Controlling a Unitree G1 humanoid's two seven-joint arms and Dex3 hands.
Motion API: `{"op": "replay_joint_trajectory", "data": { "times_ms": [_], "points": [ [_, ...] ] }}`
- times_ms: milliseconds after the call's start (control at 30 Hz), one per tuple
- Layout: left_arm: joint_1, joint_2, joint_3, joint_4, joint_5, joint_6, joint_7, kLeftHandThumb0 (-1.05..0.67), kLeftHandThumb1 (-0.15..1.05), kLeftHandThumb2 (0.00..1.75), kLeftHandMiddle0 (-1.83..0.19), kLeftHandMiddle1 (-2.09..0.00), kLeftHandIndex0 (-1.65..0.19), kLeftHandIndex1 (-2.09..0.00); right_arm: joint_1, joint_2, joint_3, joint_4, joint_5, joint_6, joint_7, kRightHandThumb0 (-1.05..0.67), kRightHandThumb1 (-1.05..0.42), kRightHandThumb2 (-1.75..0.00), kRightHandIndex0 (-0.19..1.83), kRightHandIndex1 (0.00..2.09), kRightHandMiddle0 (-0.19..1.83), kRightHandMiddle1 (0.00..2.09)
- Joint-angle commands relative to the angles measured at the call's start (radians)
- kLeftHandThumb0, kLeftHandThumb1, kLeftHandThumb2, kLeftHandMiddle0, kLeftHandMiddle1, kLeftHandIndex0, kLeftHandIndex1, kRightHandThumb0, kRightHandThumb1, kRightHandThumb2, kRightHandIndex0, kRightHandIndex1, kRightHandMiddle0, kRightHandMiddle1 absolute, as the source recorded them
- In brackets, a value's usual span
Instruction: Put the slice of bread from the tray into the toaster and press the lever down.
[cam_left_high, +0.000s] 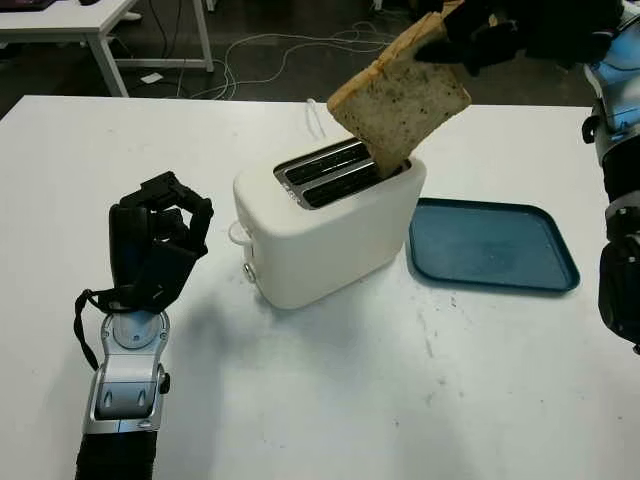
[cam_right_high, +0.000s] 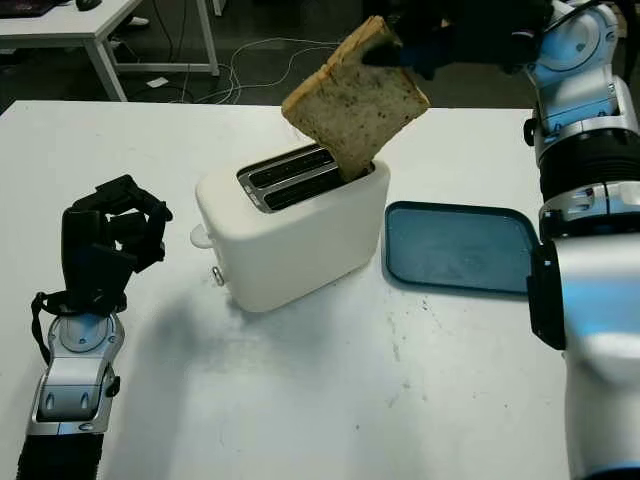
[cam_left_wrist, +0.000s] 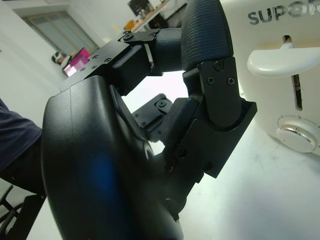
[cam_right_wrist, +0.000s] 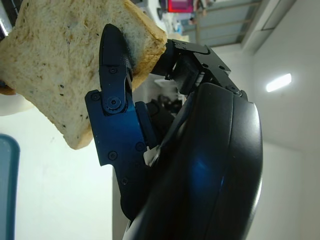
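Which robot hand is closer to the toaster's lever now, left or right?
Left. The left robot hand is above the table beside the toaster, at the end with the lever. The right robot hand is above the far end, holding the bread.

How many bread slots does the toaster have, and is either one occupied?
2. Both run side by side along the top of the toaster. The bread slice, held by the right hand, has its lower corner in the slot nearer the robot; the farther slot is free.
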Motion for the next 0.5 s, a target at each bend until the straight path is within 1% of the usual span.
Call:
{"op": "replay_joint_trajectory", "data": {
  "times_ms": [0, 67, 200, 300, 400, 467],
  "points": [
    [0.002, -0.006, -0.001, -0.013, 0.007, 0.007, 0.006, -0.80, 0.66, 0.81, -1.30, -1.53, -1.05, -1.52, 0.012, -0.007, 0.018, -0.032, -0.017, -0.015, 0.004, -0.34, -0.92, -0.44, 1.04, 1.75, 0.80, 1.75],
    [0.001, -0.005, -0.001, -0.014, 0.007, 0.008, 0.005, -0.80, 0.66, 0.80, -1.30, -1.53, -1.05, -1.52, 0.029, -0.022, 0.044, -0.079, -0.061, -0.018, -0.021, -0.37, -0.92, -0.44, 1.03, 1.75, 0.80, 1.75],
    [0.000, -0.005, -0.002, -0.011, 0.006, 0.001, 0.004, -0.80, 0.67, 0.80, -1.29, -1.54, -1.05, -1.52, 0.068, -0.023, 0.073, -0.146, -0.074, -0.070, 0.006, -0.33, -0.92, -0.41, 1.04, 1.75, 0.76, 1.75],
    [-0.001, -0.004, -0.003, -0.010, 0.008, 0.001, 0.004, -0.80, 0.67, 0.80, -1.29, -1.54, -1.05, -1.52, 0.079, -0.013, 0.095, -0.159, -0.066, -0.117, 0.044, -0.32, -0.92, -0.41, 1.06, 1.75, 0.76, 1.75],
    [-0.001, -0.004, -0.004, -0.015, 0.012, 0.008, 0.005, -0.80, 0.67, 0.80, -1.29, -1.54, -1.06, -1.53, 0.082, -0.005, 0.114, -0.178, -0.063, -0.140, 0.085, -0.36, -0.92, -0.41, 1.06, 1.75, 0.75, 1.75],
    [0.000, -0.007, -0.003, -0.016, 0.007, 0.007, 0.004, -0.80, 0.67, 0.80, -1.29, -1.54, -1.05, -1.53, 0.086, -0.002, 0.130, -0.220, -0.073, -0.141, 0.096, -0.39, -0.92, -0.40, 1.08, 1.75, 0.77, 1.75]
  ]
}}
